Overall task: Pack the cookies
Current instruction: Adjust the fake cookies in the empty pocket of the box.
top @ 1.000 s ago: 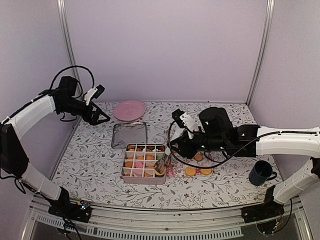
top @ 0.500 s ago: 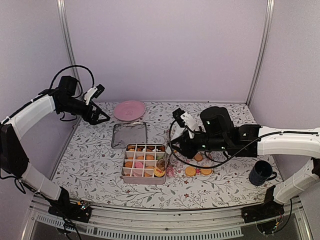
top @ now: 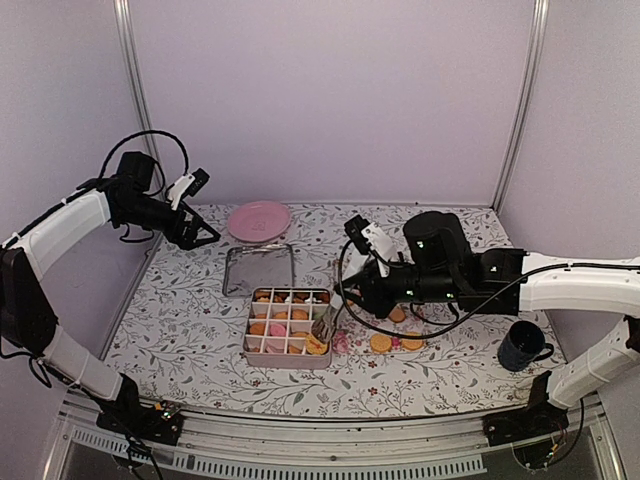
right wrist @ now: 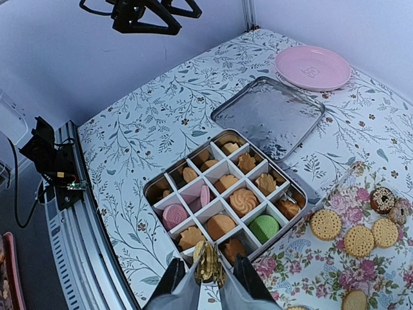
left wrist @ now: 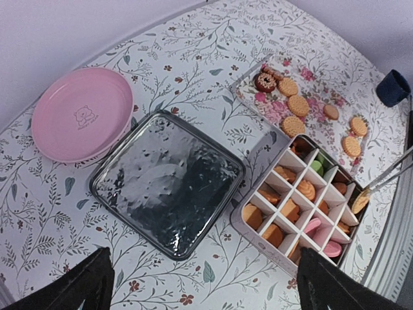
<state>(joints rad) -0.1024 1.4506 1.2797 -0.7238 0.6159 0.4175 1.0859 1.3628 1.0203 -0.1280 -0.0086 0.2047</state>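
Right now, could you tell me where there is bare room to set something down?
Bare cloth lies left of the lid and tin, and along the near edge before the tin. Crowded right of the tin: loose cookies and the right pincer holding a cookie with tongs.

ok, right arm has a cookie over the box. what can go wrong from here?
1. The cookie is pinched on edge at the very tips of the tongs in the right gripper; it could slip or crack.
2. The near cells of the box look full, so it may catch a divider and bounce out.
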